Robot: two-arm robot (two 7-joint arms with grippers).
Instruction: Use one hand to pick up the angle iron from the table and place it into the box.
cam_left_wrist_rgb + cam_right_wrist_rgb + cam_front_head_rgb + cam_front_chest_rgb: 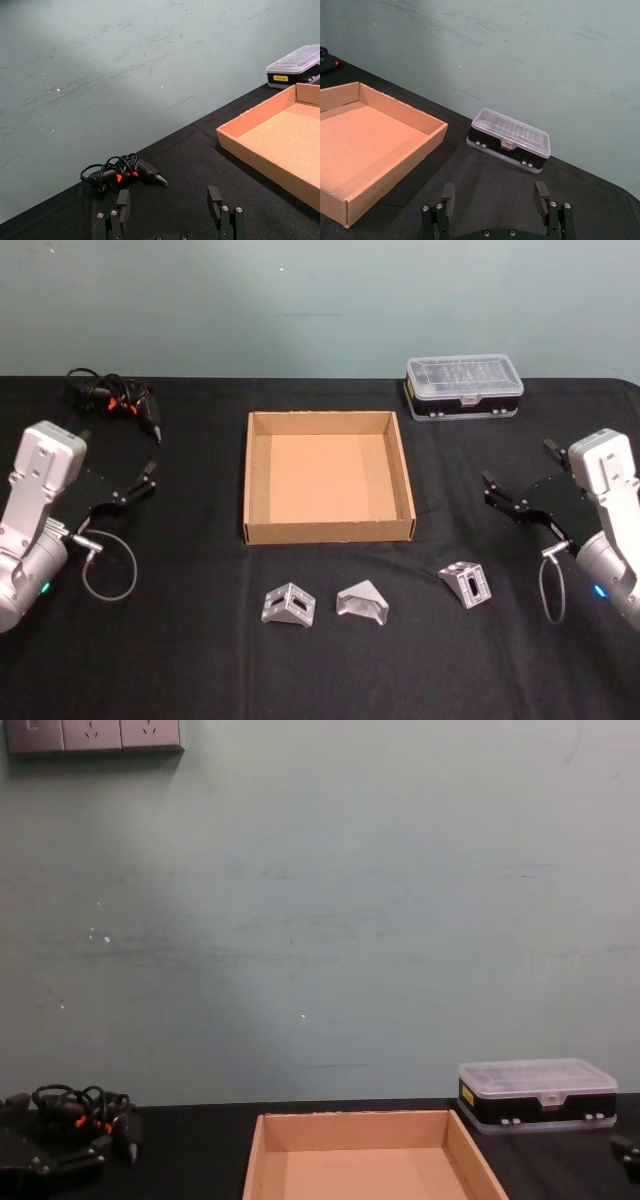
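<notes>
A pale grey-green wall (320, 920), marked with faint scuffs and small white specks, stands behind the black desk (180, 670). A row of wall sockets (92, 734) sits high on it, toward the left.

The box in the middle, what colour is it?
The box is tan, a plain cardboard brown with no pattern. The head view shows it best.

The black table (180, 670) is carrying a tan cardboard box (328, 531) at its centre. A left angle iron (289, 605), a middle angle iron (363, 602) and a right angle iron (465, 583) are lying in a row between the box and the near edge. A clear-lidded plastic case (463, 386) is sitting at the far edge, and a cabled black device (115, 400) is resting near the far left corner.
</notes>
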